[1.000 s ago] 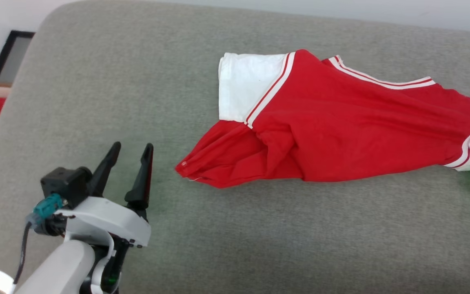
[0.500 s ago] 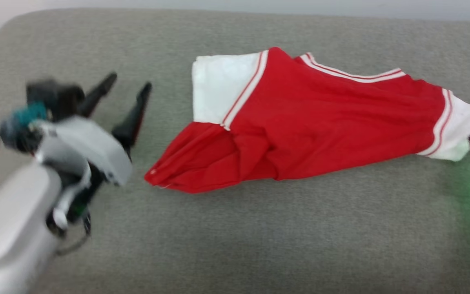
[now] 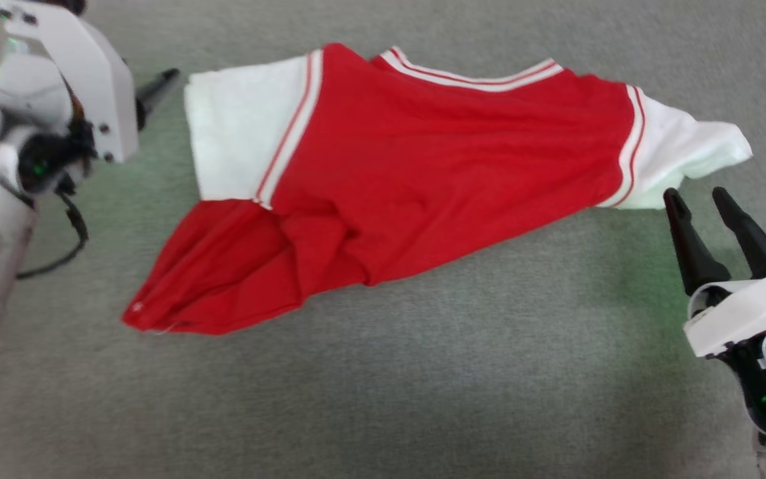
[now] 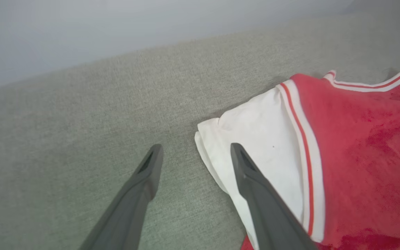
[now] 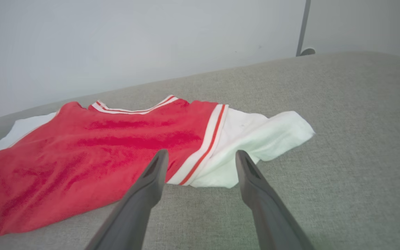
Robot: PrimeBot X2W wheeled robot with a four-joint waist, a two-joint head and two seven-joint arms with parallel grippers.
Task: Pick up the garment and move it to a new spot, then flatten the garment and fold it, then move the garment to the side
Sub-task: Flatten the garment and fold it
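The shirt (image 3: 423, 166) lies rumpled across mid-frame on the grey cushion (image 3: 423, 386), its hem (image 3: 203, 299) bunched at lower left. The left hand (image 4: 193, 149) and right hand (image 3: 695, 194) gape empty by the white sleeves (image 3: 237, 146). Best to pinch each sleeve edge and draw them apart evenly.

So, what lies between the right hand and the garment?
Nothing but a narrow strip of bare grey cushion separates the right hand from the garment, in the right wrist view.

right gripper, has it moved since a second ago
Yes. The right gripper has let go of the white sleeve of the red jersey and backed off toward the robot, jaws open.
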